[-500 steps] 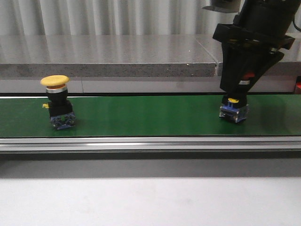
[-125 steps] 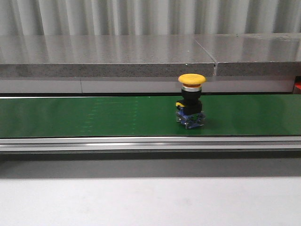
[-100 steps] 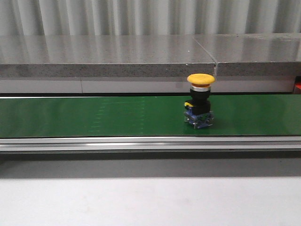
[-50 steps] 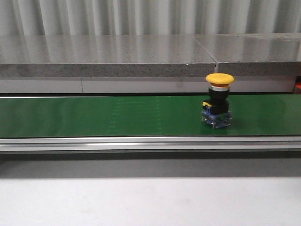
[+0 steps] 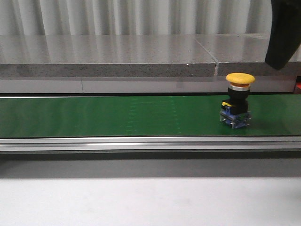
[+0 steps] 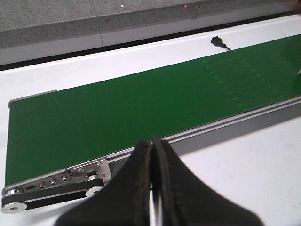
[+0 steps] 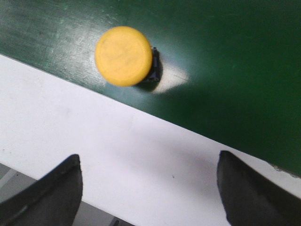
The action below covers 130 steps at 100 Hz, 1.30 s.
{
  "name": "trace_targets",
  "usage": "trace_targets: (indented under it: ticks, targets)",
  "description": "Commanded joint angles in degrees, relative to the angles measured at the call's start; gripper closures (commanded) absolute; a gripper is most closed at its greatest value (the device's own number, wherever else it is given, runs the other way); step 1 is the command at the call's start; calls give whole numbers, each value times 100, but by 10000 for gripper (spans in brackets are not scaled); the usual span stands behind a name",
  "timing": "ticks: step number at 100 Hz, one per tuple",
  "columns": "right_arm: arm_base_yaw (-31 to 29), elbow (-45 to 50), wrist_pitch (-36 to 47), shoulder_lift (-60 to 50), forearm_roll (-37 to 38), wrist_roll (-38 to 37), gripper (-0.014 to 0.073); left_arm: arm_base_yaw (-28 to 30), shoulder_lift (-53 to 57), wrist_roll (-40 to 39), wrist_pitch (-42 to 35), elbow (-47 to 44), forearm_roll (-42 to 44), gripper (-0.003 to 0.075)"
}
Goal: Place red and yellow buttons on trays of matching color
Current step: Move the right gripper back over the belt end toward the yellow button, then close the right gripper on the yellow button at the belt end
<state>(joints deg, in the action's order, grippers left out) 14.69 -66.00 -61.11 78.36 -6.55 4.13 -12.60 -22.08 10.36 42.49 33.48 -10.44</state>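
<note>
Looking along the green belt (image 5: 117, 115), we see the yellow button (image 5: 239, 94) standing upright near its right end. Our right gripper (image 7: 150, 188) hangs above with fingers wide apart, ready to grab; our left gripper (image 6: 153, 155) waits pressed together.

The right arm (image 5: 284, 33) hangs dark at the upper right of the front view, its gripper (image 7: 150, 188) spread wide with nothing between the fingers, while the left gripper (image 6: 153, 188) is pressed closed and empty.
</note>
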Motion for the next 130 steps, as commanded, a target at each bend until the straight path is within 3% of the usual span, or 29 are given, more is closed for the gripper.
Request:
trace_targets:
  ticks: [1,47,54,66,73,106,130]
  targets:
    - [14,-131,237,46,-32,105,9,-39,-36,-3,-384,141,-113,741]
    - [14,-170,1261,807,-107,528,21,-39,-36,-3,-384,141,-113,741]
    - [14,-170,1399,844,-101,527,83,-39,-36,-3,-384,141,-113,741]
    - [14,-176,1471,826,-101,527,295,-39,-36,-3,-384,141,-113,741]
    - [14,-181,1489,821,-101,527,368,-39,-36,-3,-384,141,-113,741]
    - [-135,-181,1589,118,-90,200,376,-39,-36,-3,-384,141,-113,741]
    - [-1147,-181,1467,-493,-79,-480,376,-39,-36,-3,-384,141,-113,741]
